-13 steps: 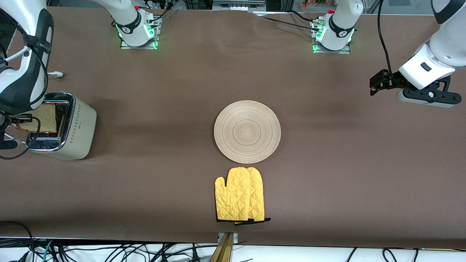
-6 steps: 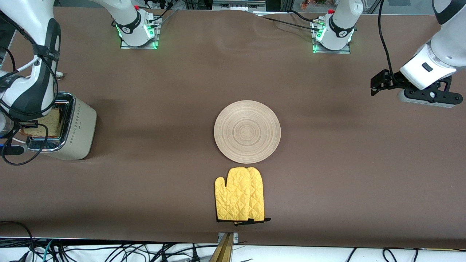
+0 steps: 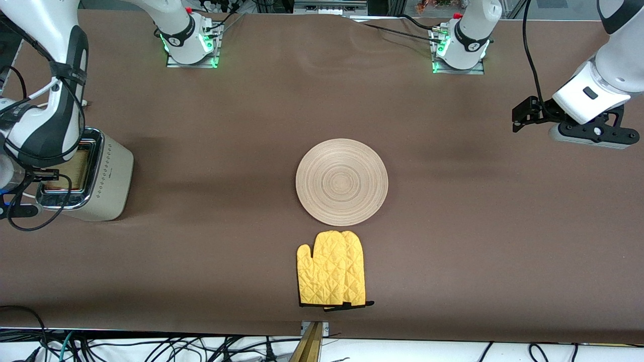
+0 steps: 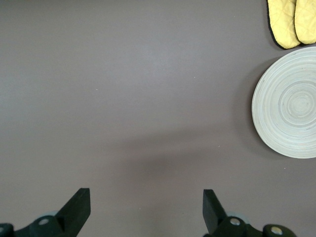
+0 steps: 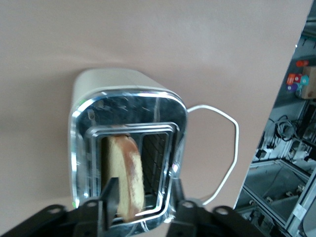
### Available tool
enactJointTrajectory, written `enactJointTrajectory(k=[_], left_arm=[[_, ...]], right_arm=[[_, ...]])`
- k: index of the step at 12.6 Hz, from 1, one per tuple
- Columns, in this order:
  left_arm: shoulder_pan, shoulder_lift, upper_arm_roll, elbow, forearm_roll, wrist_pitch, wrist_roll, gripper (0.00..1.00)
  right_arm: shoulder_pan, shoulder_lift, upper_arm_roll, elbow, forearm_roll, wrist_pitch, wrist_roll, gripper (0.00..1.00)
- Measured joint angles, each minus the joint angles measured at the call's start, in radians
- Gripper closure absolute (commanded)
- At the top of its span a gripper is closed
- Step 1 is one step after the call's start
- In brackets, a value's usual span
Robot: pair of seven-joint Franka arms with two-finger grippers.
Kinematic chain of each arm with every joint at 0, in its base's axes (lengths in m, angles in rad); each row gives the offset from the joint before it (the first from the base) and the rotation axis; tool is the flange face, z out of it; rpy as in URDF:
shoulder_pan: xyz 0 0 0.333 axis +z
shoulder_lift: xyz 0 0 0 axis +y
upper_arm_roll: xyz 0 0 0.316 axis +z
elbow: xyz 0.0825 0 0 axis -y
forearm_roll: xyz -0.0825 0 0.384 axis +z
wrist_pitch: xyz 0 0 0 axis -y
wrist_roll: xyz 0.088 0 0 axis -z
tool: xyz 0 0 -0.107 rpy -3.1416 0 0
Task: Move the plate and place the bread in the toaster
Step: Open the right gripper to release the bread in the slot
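The cream-white toaster [image 3: 108, 176] stands at the right arm's end of the table. The bread [image 5: 127, 173] stands on edge in one of its two chrome-rimmed slots, and only a brown strip of the bread [image 3: 75, 168] shows from the front. My right gripper [image 5: 143, 202] hangs low over that slot, open, with one finger [image 5: 111, 200] close beside the slice and the other clear of it. In the front view the right gripper [image 3: 45, 176] is mostly hidden under its arm. The wooden plate [image 3: 342, 182] lies mid-table. My left gripper [image 3: 591, 140] waits open above bare table at the left arm's end.
A yellow oven mitt [image 3: 331, 275] lies just nearer the front camera than the plate. The toaster's white cord [image 5: 224, 148] loops toward the table's end edge. The left wrist view shows the plate [image 4: 291, 103] and the mitt [image 4: 291, 22] off to one side.
The right gripper came down over the toaster and the bread sank from above the slot into it. Its jaws have parted. The left arm barely shifted.
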Motion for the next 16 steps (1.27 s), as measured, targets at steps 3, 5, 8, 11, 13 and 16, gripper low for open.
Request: enactJointTrajectory(k=[3,5,8,11,13,16], left_arm=[[0.001,0.001,0.001,0.000,0.000,0.000,0.000,0.00],[0.001,0.002,0.002,0.000,0.000,0.000,0.000,0.00],[0.002,0.004,0.002,0.001,0.000,-0.001,0.000,0.00],[0.002,0.004,0.002,0.002,0.000,-0.001,0.000,0.00],[0.002,0.005,0.002,0.002,0.000,-0.001,0.000,0.00],[0.002,0.005,0.002,0.002,0.000,-0.001,0.000,0.00]], right_arm=[[0.024,-0.036,-0.002,0.027,0.085,-0.013,0.007,0.00],[0.044,-0.091,-0.002,0.055,0.116,-0.055,0.004,0.00],[0.102,-0.194,-0.001,0.079,0.214,-0.161,-0.001,0.00],[0.193,-0.272,0.001,0.070,0.225,-0.258,0.011,0.00],[0.206,-0.283,0.004,0.047,0.225,-0.258,0.013,0.00],[0.216,-0.282,0.015,0.018,0.225,-0.242,0.012,0.00]])
